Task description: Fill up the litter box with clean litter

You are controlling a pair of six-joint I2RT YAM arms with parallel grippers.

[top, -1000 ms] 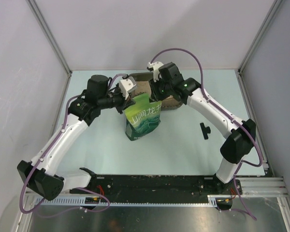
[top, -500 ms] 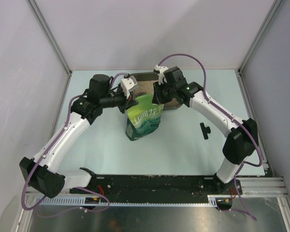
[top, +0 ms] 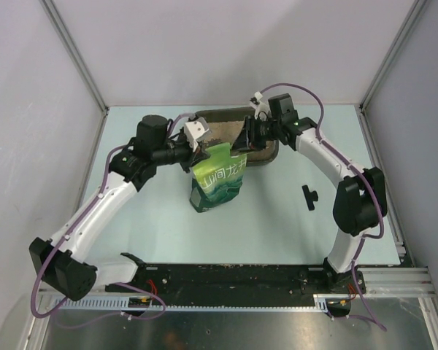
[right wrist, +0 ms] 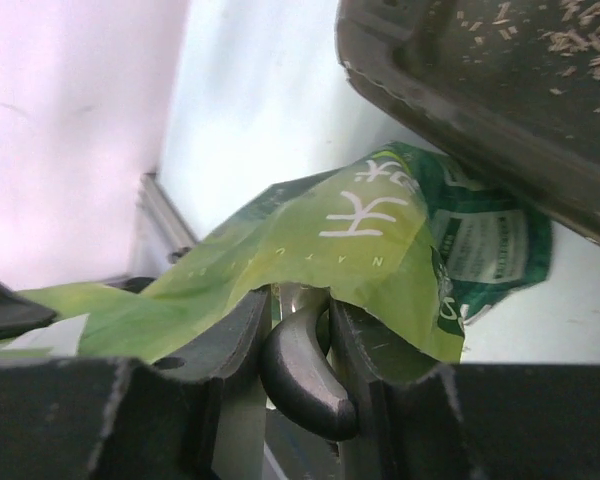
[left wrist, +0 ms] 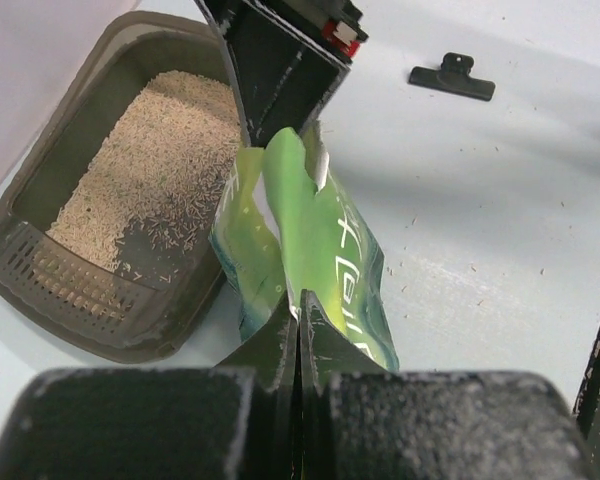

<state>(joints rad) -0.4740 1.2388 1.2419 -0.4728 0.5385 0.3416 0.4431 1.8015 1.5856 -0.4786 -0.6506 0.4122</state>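
My left gripper (left wrist: 298,308) is clamped on the near lip of the green bag (left wrist: 330,250) and my right gripper (top: 242,140) holds a scoop by its handle in the bag's mouth; the bag hangs between my 2 arms just beside the litter box (left wrist: 40,285). Within the last second my right arm has swung toward the box's right end, uncovering the tray, where litter (left wrist: 160,165) leaves 1 corner nearly bare. By my judgement the pour is unfinished.

Green, beige and brown-grey
The pouch (top: 217,181) is printed green with white characters; beige litter (left wrist: 160,150) is set against a brown-grey litter box (left wrist: 120,335).
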